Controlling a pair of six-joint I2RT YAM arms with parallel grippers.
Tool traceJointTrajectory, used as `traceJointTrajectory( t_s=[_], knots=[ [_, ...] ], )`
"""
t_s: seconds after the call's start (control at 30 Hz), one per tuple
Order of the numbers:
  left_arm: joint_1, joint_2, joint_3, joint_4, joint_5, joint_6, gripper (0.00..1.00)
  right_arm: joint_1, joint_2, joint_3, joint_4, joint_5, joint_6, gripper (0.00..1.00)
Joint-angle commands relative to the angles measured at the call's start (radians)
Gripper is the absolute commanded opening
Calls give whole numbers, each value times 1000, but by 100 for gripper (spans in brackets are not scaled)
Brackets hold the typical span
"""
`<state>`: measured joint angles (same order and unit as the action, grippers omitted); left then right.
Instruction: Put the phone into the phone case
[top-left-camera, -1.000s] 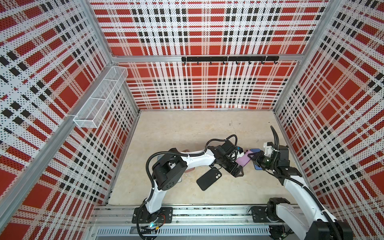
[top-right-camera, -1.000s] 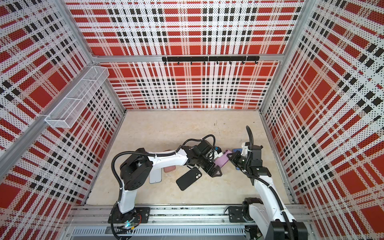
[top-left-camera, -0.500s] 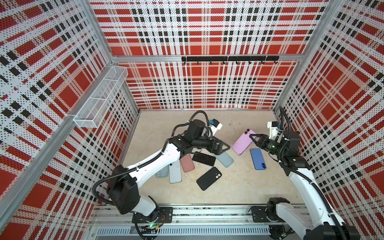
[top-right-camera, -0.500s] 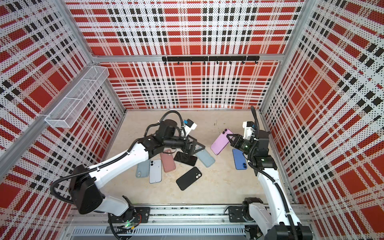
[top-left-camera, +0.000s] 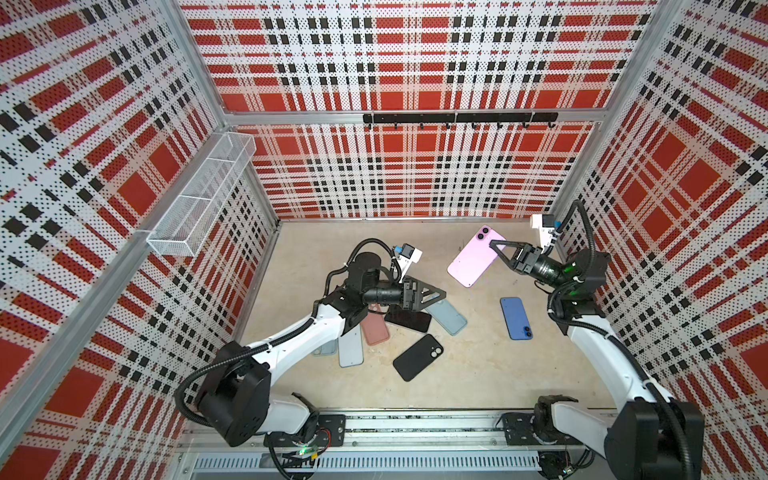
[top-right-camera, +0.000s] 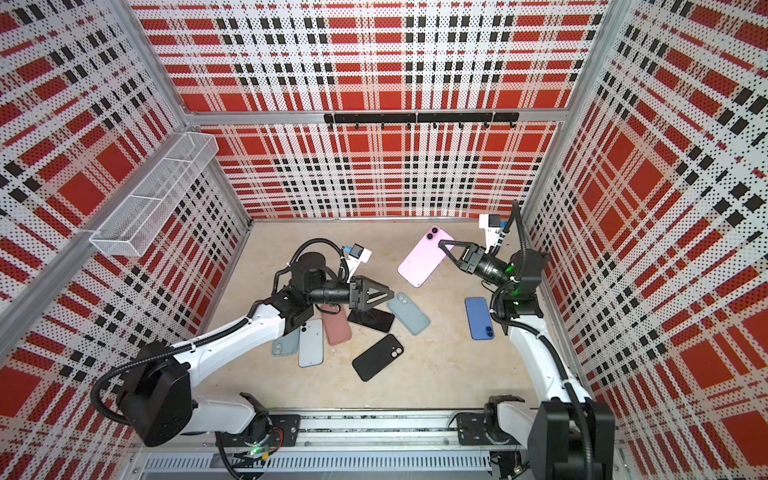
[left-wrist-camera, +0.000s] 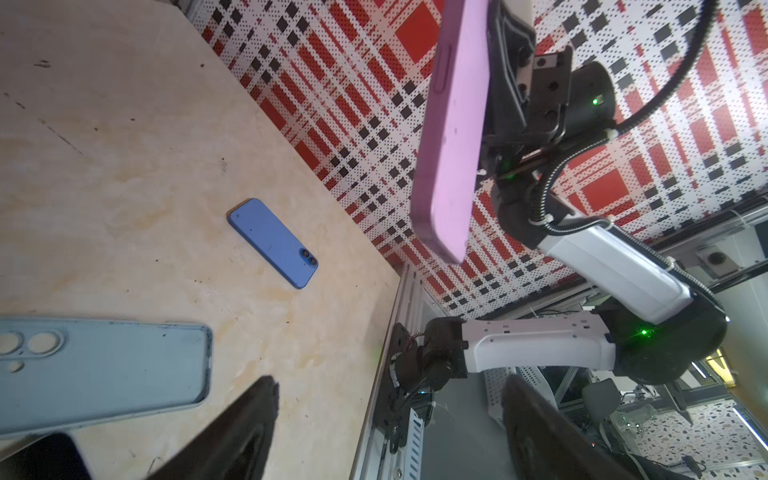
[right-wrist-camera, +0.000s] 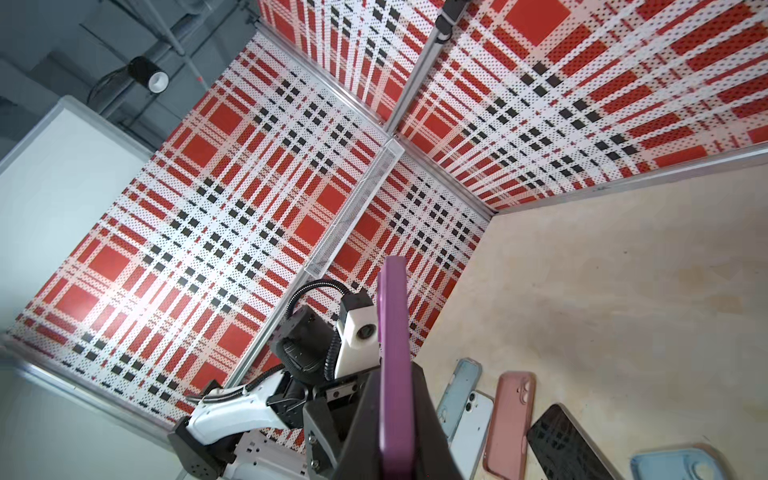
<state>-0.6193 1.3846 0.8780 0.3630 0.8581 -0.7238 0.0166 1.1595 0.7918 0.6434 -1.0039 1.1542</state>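
A pink phone (top-left-camera: 476, 259) (top-right-camera: 424, 259) hangs tilted in the air at the back right, camera end up. My right gripper (top-left-camera: 496, 249) (top-right-camera: 446, 249) is shut on its long edge; in the right wrist view the phone (right-wrist-camera: 392, 353) stands edge-on between the fingers. My left gripper (top-left-camera: 440, 296) (top-right-camera: 390, 295) hovers open and empty over a pile of phones and cases. A light blue phone case (top-left-camera: 446, 316) (left-wrist-camera: 104, 365) lies hollow side up just below it. The pink phone (left-wrist-camera: 453, 124) shows ahead in the left wrist view.
On the table lie a blue phone (top-left-camera: 515, 318) (left-wrist-camera: 272, 243), a black phone (top-left-camera: 409, 319) face up, a salmon case (top-left-camera: 374, 328), a black case (top-left-camera: 417, 356) and a pale blue phone (top-left-camera: 350, 347). A wire basket (top-left-camera: 199, 199) hangs on the left wall.
Both grippers met at the pink phone near the table's middle a second ago. The right one has since carried it up and toward the back; the left one has drawn away, empty.
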Motion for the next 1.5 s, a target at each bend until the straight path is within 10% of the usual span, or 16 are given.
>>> traceJointTrajectory(
  t_s=[0.0, 0.27, 0.83, 0.97, 1.17, 1.3, 1.47],
  knots=[
    [-13, 32, -43, 458, -21, -245, 83, 46, 21, 51, 197, -18, 92, 0],
    [-30, 107, -43, 667, -60, -382, 75, 139, 23, 110, 43, 35, -14, 0],
    [-2, 152, 8, 794, 1, -478, 3, 215, -4, 132, -210, 133, -197, 0],
    [4, 108, -16, 754, 9, -446, 0, 217, -9, 146, -280, 155, -240, 4],
    [33, -103, 4, 216, 7, -2, 0, 215, -21, 293, -621, 207, -376, 63],
    [21, -239, 44, -234, -237, 456, 0, 211, -43, 440, -910, 293, -423, 74],
    [-19, -377, -70, -255, -443, 903, 0, 206, -64, 544, -1194, 378, -389, 80]
  ],
)
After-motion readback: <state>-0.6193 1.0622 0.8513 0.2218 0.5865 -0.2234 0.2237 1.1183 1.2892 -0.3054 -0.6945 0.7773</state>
